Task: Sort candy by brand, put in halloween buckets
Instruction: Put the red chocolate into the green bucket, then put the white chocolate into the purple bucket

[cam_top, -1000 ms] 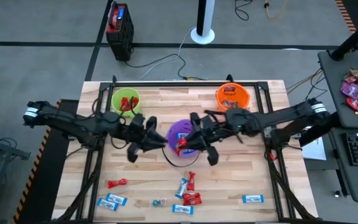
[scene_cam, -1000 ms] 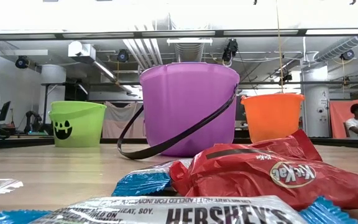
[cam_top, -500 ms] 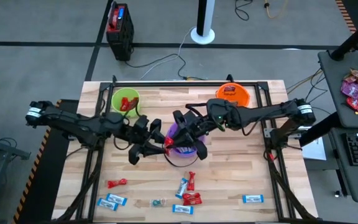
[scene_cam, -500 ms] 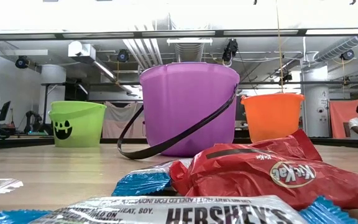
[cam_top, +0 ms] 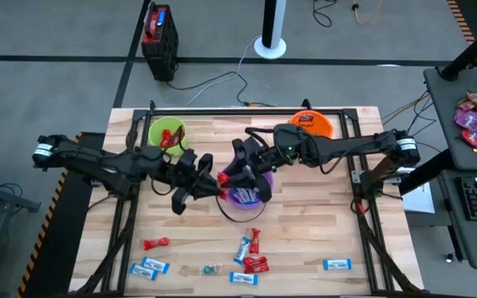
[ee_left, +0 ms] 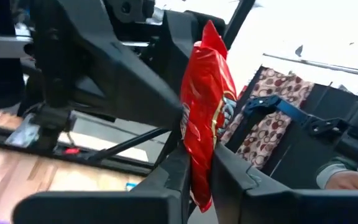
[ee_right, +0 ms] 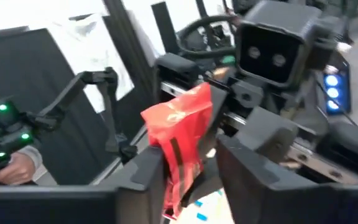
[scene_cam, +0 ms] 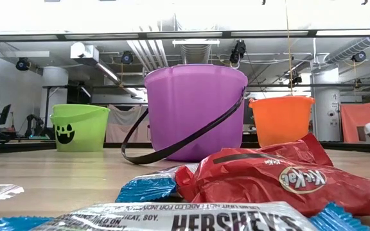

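One red candy [cam_top: 222, 179] hangs between the two grippers at the purple bucket's [cam_top: 257, 199] left rim in the high view. The left gripper [cam_top: 209, 184] and right gripper [cam_top: 237, 175] meet over it, left of that bucket. Green bucket [cam_top: 166, 134], back-left of the purple one, holds something red; orange bucket [cam_top: 310, 126], back-right of it, holds a red-brown piece. Loose candy [cam_top: 252, 263] lies in front of the purple bucket.

Low view: purple bucket [scene_cam: 195, 112] with its thin black handle stands between green [scene_cam: 79, 127] and orange [scene_cam: 281, 120]; no contents show.

Left wrist view: the left fingers [ee_left: 169, 177] are clamped on the red wrapper's [ee_left: 207, 118] lower end.

Right wrist view: the right fingers [ee_right: 143, 170] stand apart around the same wrapper [ee_right: 180, 134], not pinching it.

I judge the piece light, soft and crinkly, its foil slippery; a pinch across the flat middle should hold best.
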